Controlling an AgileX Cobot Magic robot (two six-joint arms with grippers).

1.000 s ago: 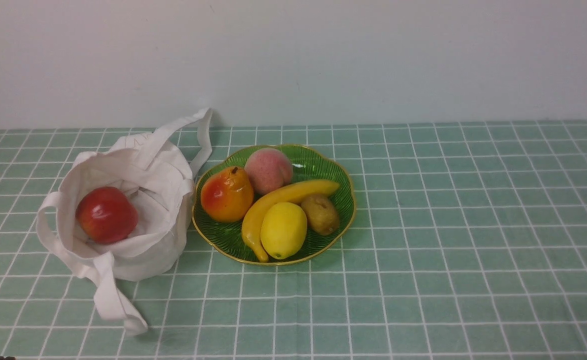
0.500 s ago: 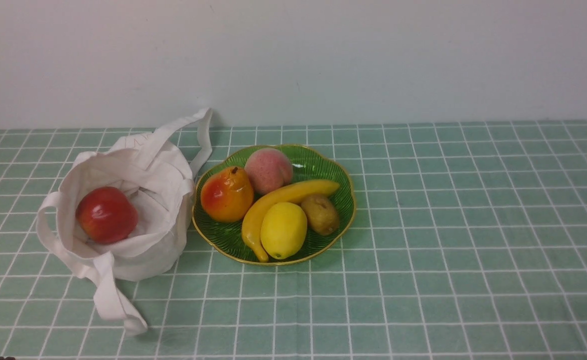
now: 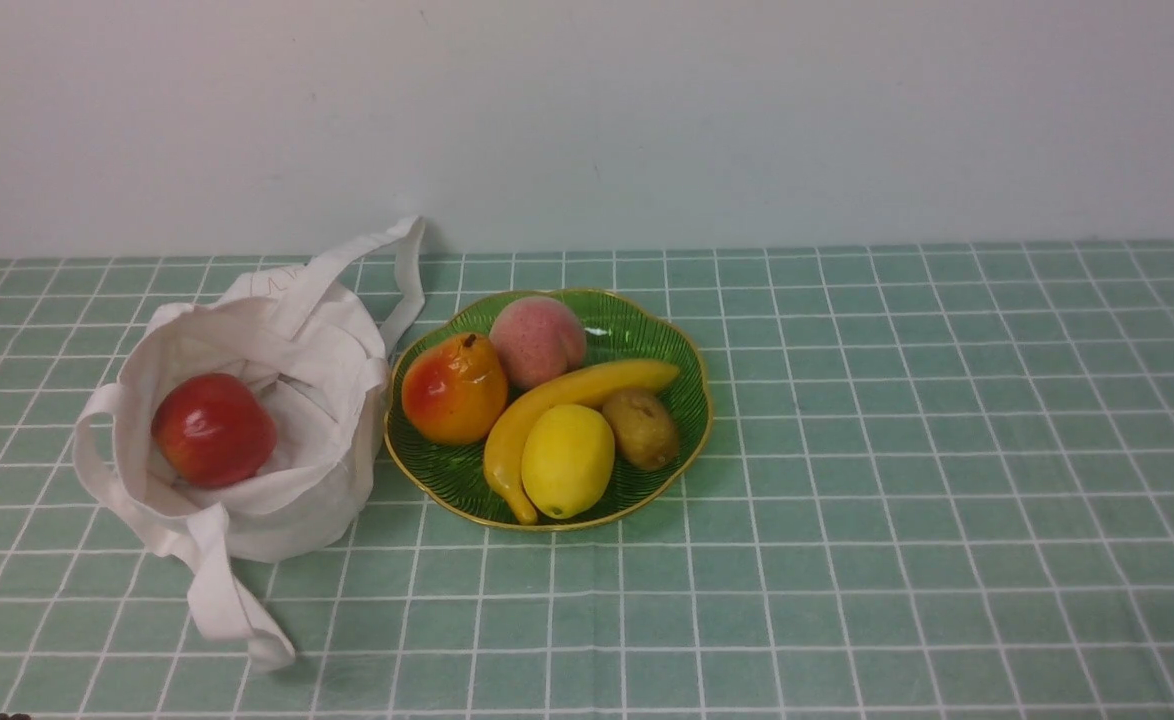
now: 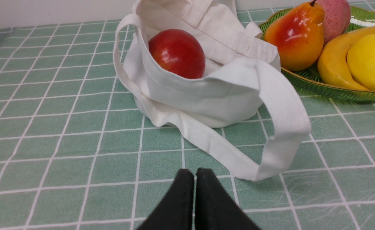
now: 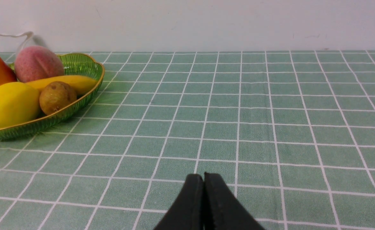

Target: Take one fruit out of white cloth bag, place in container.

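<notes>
A pale, plain wall (image 3: pixel 647 120) stands behind a table covered by one green cloth (image 3: pixel 927 450) crossed with white grid lines. From where I'm standing, I count six fruits, five of them together on one plate. The kiwi (image 3: pixel 641 429) lies in that plate, at its right side, touching the lemon and near the banana's upper end. It's the smallest of the lot, a brown, slightly olive oval, dull and mottled, with a small dark dimple at one end. Around it I see one yellow lemon (image 3: pixel 568 461), one curved banana (image 3: pixel 547 410), one fuzzy pink peach (image 3: pixel 537 342) and one glossy red-orange pear (image 3: pixel 455 389). The one green plate (image 3: pixel 647 492) is ribbed like a leaf, with a wavy gold rim. Just left of it slumps one white cloth bag (image 3: pixel 297 510), its mouth open and its straps loose, with one shiny red apple (image 3: pixel 213 430) inside. Both the left gripper (image 4: pixel 195 174) and the right gripper (image 5: pixel 204 177) have their jaws pressed together, pinching nothing.
</notes>
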